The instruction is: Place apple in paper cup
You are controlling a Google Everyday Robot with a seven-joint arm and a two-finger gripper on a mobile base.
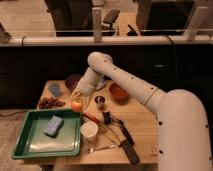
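Note:
The apple [76, 106] is a small orange-yellow fruit held at the tip of my gripper [79, 99], well above the table near the far right corner of the green tray. The fingers [76, 94] are closed around its top. The paper cup [89, 131] is white and stands upright and empty at the tray's right edge, a short way in front of and right of the apple. The arm reaches in from the right, over the table's middle.
A green tray [30, 147] holding a blue sponge [53, 126] fills the front left. A carrot [92, 118], a dark can [100, 100], an orange-red bowl [119, 92], grapes [49, 103], a dark bowl [73, 80] and utensils [125, 142] crowd the table.

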